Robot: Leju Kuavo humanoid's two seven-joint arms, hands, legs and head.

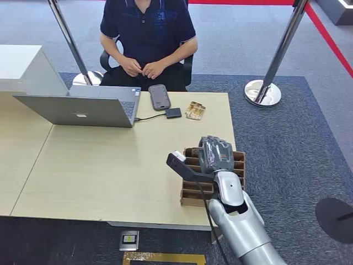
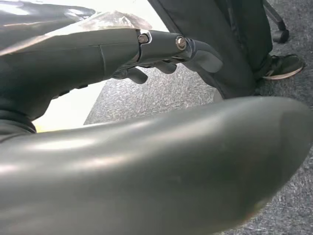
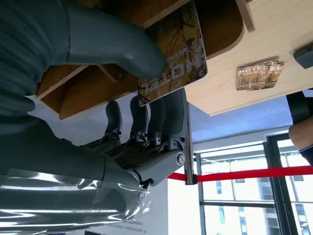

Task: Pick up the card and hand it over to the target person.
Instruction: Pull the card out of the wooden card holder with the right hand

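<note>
We see the right hand over the slotted rack, which sits at the table's near right corner, its right end jutting past the table edge. From the rack the person sits at about 11 o'clock, across the table. The stretch of tabletop between rack and person holds little: a phone, a small black box cabled to the laptop, and a stack of cards near the far edge. The laptop stands at 10 o'clock from the rack, well apart from it.

By count: one laptop, one phone, one black box, one rack, two barrier posts on the carpet, one person with both hands together at the far edge.

The head view shows the back of the right hand, hiding what it holds. In the right wrist view the card is pinched between the thumb and the fingers, just beside the wooden rack; we cannot tell whether its hidden end sits in a slot. That view also shows the stack of cards lying on the table, apart from the held card.

The left wrist view shows the left hand above grey carpet beside a dark trouser leg and shoe. Its fingers are loosely extended and grasp nothing.
</note>
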